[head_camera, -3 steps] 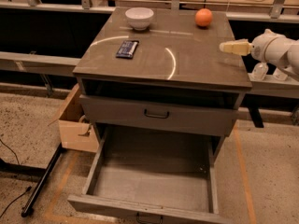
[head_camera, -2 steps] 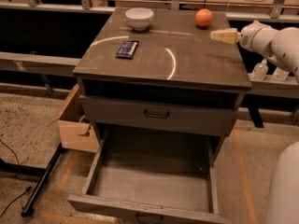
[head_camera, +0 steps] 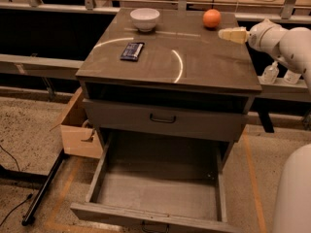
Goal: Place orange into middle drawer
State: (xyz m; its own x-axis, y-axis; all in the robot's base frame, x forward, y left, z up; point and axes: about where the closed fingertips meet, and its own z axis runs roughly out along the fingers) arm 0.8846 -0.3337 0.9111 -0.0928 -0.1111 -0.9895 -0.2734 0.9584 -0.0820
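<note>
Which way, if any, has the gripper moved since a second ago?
Yes. The gripper has moved inward from the right edge of the cabinet top and toward the back, closing on the orange. It is not touching it.

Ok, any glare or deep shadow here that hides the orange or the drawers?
Camera view: bright curved glare arcs cross the cabinet top, missing the orange; the tool, just right of the orange, is well lit; deep shadow fills the gap above the middle drawer, whose front is readable.
</note>
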